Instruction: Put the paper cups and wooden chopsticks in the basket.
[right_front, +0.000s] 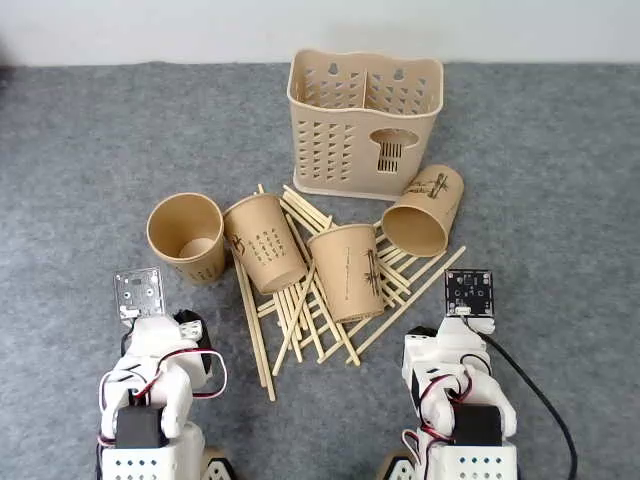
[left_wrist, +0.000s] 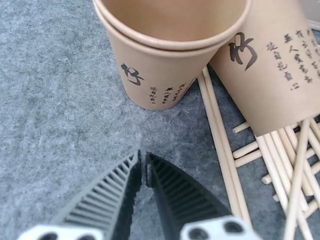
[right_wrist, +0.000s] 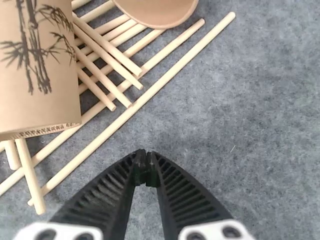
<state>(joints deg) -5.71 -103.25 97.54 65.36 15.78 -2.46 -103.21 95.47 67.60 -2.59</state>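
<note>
A beige slotted basket (right_front: 365, 125) stands at the back of the grey mat. In front of it are several brown paper cups: one upright (right_front: 186, 237) at the left and three on their sides (right_front: 264, 242) (right_front: 347, 270) (right_front: 425, 210). Wooden chopsticks (right_front: 300, 310) lie scattered under and between the fallen cups. My left gripper (left_wrist: 143, 162) is shut and empty, just above the mat, a short way in front of the upright cup (left_wrist: 165, 60). My right gripper (right_wrist: 146, 160) is shut and empty over bare mat beside a long chopstick (right_wrist: 145, 95), near the bamboo-printed cup (right_wrist: 37, 70).
The left arm (right_front: 155, 350) and right arm (right_front: 455, 355) sit at the near edge, either side of the pile. The upright cup shows a double rim, as if two are nested. The basket has a divider across its middle. Bare mat lies at both sides.
</note>
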